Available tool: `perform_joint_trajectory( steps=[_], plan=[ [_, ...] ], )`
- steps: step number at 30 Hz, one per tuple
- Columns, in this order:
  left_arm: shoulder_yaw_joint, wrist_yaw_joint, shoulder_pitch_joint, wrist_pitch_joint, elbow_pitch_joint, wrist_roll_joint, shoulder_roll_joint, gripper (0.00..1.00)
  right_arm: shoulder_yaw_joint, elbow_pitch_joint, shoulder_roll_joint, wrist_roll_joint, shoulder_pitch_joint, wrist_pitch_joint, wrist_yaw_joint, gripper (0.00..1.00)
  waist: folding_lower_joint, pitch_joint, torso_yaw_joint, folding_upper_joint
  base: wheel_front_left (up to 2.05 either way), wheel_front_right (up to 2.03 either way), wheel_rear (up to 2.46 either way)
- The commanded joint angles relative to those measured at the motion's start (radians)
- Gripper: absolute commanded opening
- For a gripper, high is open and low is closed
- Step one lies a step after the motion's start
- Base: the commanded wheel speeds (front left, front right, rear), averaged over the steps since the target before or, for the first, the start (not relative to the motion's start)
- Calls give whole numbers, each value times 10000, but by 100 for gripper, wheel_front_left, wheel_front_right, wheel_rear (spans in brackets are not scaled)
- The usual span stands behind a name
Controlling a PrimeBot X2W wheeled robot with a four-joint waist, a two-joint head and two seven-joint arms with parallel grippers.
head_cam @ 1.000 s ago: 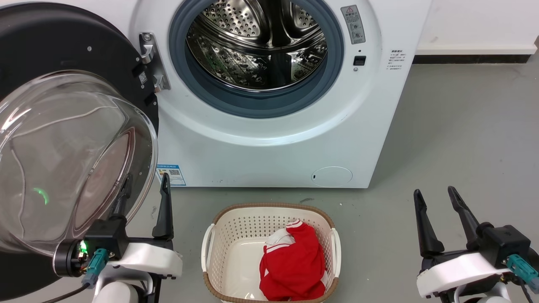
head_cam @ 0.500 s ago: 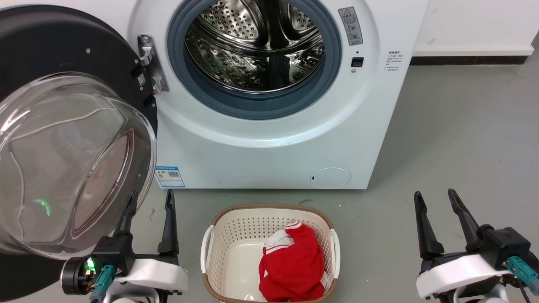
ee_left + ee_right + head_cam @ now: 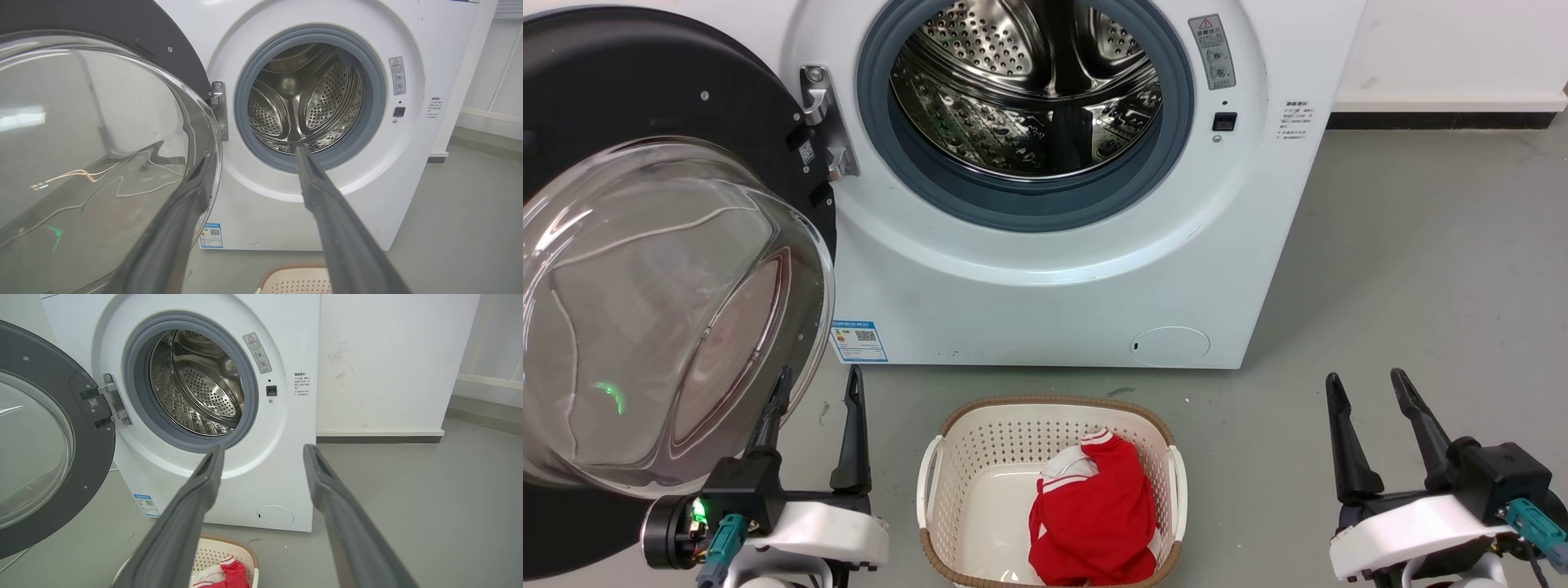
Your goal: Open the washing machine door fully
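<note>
The washing machine door (image 3: 645, 82), a large glossy black disc with a clear bulging glass bowl, hangs swung wide at the white machine's (image 3: 1054, 310) left edge. It is likely stiff, hinged and slick: push its black rim. Your left gripper (image 3: 818, 377), spread and empty, sits lower than a second ago; your right gripper (image 3: 1365, 377) is also spread and empty.

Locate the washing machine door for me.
Head view, left side: the washing machine door stands swung open on its hinge, glass bowl beside the left gripper.

Left pincer (image 3: 818, 372) agape, pointing up, lower left; right pincer (image 3: 1365, 376) agape, lower right, empty.
</note>
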Motion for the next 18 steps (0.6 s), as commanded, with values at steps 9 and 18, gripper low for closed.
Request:
perform_joint_trajectory(
  steps=[9, 18],
  plan=[
    [240, -185, 141, -22, -12, 186, -133, 100, -30, 78, 13, 87, 5, -92, -7, 100, 0, -9, 14, 0, 0, 0, 0],
    [406, -231, 53, 138, 291, -90, -164, 0, 22, 252, 0, 377, 56, -14, 0, 0, 0, -18, 12, 0, 0, 0, 0]
  ],
)
